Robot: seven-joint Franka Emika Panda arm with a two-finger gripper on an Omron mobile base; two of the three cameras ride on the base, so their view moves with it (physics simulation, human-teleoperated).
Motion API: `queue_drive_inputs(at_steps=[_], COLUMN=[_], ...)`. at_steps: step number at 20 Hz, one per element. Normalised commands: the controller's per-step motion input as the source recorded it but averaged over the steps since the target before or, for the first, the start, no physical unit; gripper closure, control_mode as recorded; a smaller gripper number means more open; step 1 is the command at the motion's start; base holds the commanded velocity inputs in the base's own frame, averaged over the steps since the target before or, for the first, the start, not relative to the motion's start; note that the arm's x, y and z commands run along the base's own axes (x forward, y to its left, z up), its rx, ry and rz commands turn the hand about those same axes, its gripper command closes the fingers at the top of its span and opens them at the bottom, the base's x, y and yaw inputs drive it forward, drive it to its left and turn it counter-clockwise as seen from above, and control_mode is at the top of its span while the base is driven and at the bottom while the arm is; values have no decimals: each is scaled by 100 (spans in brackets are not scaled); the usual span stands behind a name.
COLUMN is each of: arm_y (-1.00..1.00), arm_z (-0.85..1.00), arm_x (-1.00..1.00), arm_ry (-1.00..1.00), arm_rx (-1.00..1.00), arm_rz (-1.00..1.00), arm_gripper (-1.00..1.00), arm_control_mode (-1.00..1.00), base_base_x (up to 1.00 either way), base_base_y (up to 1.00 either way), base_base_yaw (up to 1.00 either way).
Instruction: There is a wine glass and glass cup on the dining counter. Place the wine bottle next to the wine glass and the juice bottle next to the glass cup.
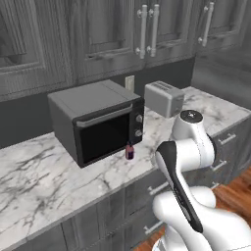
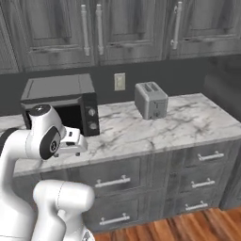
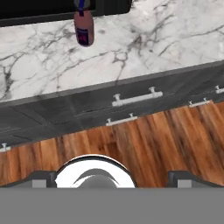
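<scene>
**Juice bottle sitting by the microwave**

My gripper point(image 3: 112, 175) has its fingers spread wide with nothing in them, hanging over the wood floor point(image 3: 144, 135). The juice bottle point(image 1: 129, 151) stands on the marble counter point(image 1: 44, 171), just in front of the microwave point(image 1: 93, 125). There's a toaster point(image 1: 164, 98) farther right.

I count one juice bottle point(image 1: 129, 151), one microwave point(image 1: 95, 126) and one toaster point(image 1: 163, 98) on my marble worktop point(image 1: 44, 171). One wall socket point(image 2: 120, 81) shows behind them. Upper cupboard handles (long pale bars) number three point(image 2: 177, 24), though there may be more past the edge.
</scene>
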Motion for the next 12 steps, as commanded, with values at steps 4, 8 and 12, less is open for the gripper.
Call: queue_drive_inputs(at_steps=[4, 8, 12], arm_y=[0, 0, 0], arm_z=[0, 0, 0], arm_x=[0, 0, 0], arm_ry=[0, 0, 0], arm_rx=[0, 0, 0], arm_rz=[0, 0, 0], arm_gripper=[-100, -100, -100], arm_control_mode=[100, 100, 100], base_base_x=[27, 50, 45], base_base_y=[-15, -20, -33], base_base_yaw=[44, 30, 26])
